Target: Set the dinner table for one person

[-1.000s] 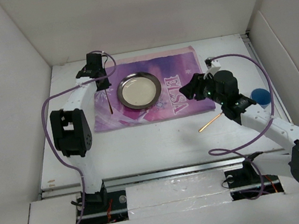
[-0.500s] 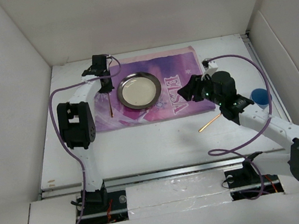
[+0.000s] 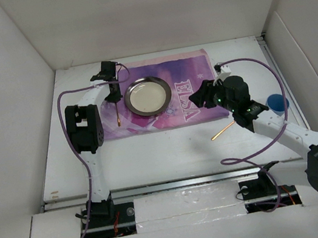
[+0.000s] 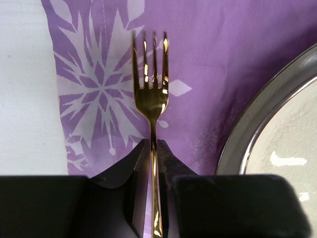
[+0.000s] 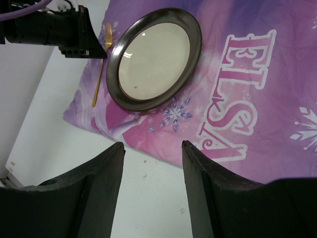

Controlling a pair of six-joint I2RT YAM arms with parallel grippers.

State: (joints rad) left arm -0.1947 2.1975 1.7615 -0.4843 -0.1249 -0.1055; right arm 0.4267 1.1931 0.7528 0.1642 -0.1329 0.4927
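The white dinner table (image 3: 153, 157) carries a purple "ELSA" mat (image 3: 190, 67) with a round metal plate (image 3: 149, 96) on it. My left gripper (image 3: 113, 87) is shut on the handle of a gold fork (image 3: 118, 109), low over the mat's left part, just left of the plate. In the left wrist view the fork (image 4: 151, 94) points away from the gripper (image 4: 152, 144), with the plate rim (image 4: 257, 129) to the right. My right gripper (image 3: 203, 96) is open and empty above the mat's right part; in its view (image 5: 152, 145) the plate (image 5: 156, 57) and fork (image 5: 99, 82) show.
A second gold utensil (image 3: 224, 130) lies on the bare table under the right arm. A blue cup (image 3: 276, 103) stands near the right wall. White walls enclose the table on three sides. A metal rail (image 3: 158, 185) runs along the near edge.
My left gripper with the fork has moved down toward the mat, and the left arm's elbow has swung right. My right gripper has hardly moved; more of the blue cup shows.
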